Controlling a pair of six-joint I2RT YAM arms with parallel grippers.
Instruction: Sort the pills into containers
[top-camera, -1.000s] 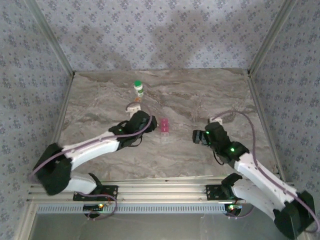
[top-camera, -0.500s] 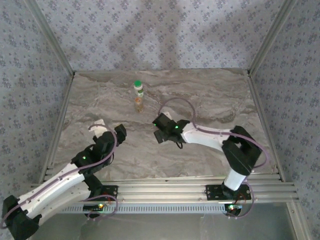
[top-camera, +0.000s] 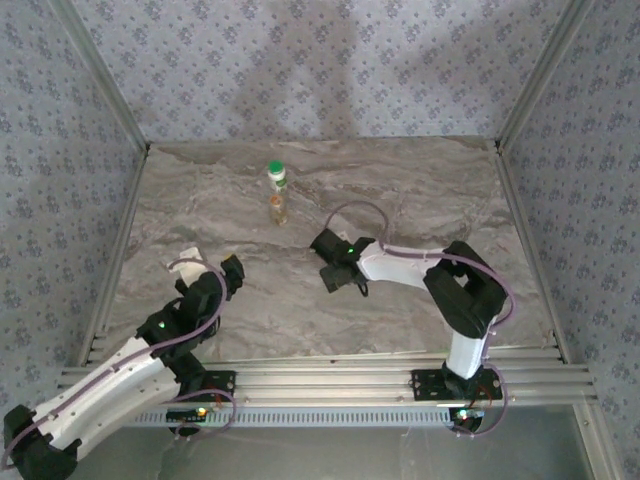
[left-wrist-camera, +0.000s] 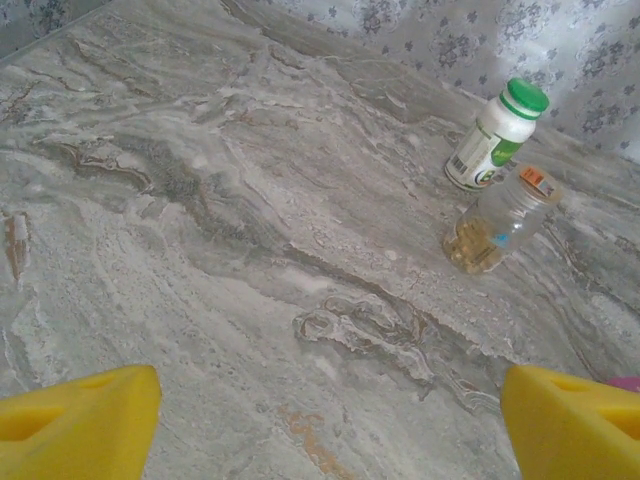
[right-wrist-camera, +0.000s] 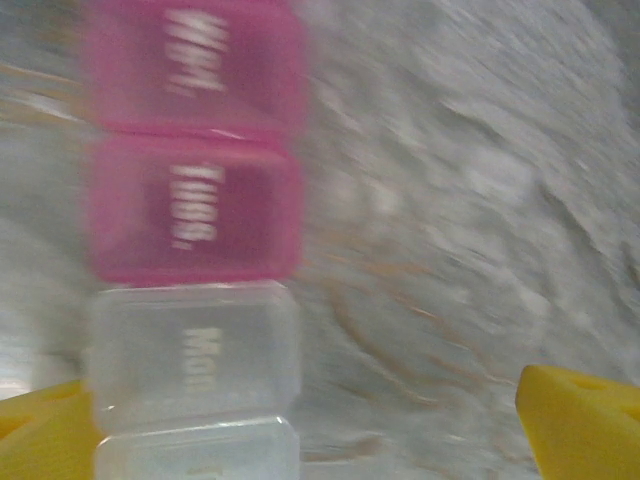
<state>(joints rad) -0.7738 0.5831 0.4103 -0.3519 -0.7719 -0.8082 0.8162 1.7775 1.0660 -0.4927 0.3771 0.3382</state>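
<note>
A white bottle with a green cap (top-camera: 277, 176) (left-wrist-camera: 490, 138) stands at the back of the marble table (top-camera: 400, 190). Just in front of it is the small clear amber-tinted vial (top-camera: 278, 208) (left-wrist-camera: 496, 220), with yellowish contents at its bottom. The strip pill case (right-wrist-camera: 190, 250) has pink compartments and clear ones; it lies under my right gripper (top-camera: 327, 266) (right-wrist-camera: 310, 440), which is open, with the case's clear end close to the left finger. From above the case is hidden by that gripper. My left gripper (top-camera: 231, 272) (left-wrist-camera: 330, 440) is open over bare table, well short of the bottle and vial.
Patterned walls and metal frame posts (top-camera: 120, 215) close in the table on three sides. The right arm's elbow (top-camera: 468, 295) is folded at the near right. The right wrist view is blurred by motion.
The left arm has pulled back from the middle to the near left. The right arm has swung in from the right to hover over the pill case.
</note>
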